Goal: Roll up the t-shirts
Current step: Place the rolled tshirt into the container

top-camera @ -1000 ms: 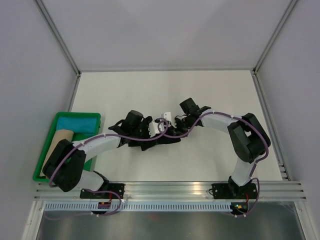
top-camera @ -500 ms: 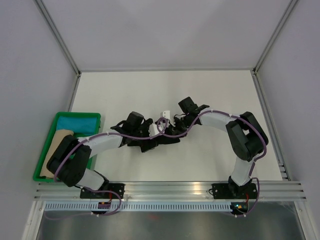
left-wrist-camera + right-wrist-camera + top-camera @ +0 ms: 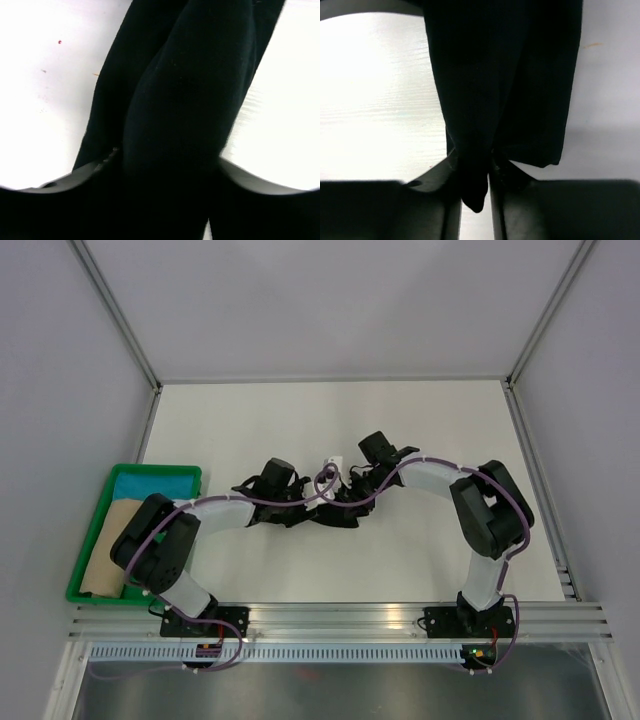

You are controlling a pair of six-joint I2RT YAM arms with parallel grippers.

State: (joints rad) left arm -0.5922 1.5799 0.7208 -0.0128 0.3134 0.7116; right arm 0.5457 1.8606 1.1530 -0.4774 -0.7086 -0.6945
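The black t-shirt [image 3: 322,516] lies bunched in a narrow heap at the table's middle. My left gripper [image 3: 297,502] is at its left end, and in the left wrist view [image 3: 160,175] a thick fold of the black cloth [image 3: 185,100] fills the gap between its fingers. My right gripper [image 3: 352,493] is at the right end; in the right wrist view [image 3: 474,182] it is opening around a thin fold of the shirt [image 3: 490,75]. A turquoise cloth [image 3: 155,487] and a tan roll [image 3: 104,560] lie in the green tray [image 3: 150,468].
The green tray stands at the table's left near edge, under my left arm's elbow. Purple cables loop over the shirt between the two wrists. Metal frame posts and grey walls bound the white table [image 3: 420,420] on three sides.
My left gripper has moved right and slightly away, toward the right gripper. The black shirt is gathered tighter between them. The left elbow shifted right over the tray, uncovering the tan roll.
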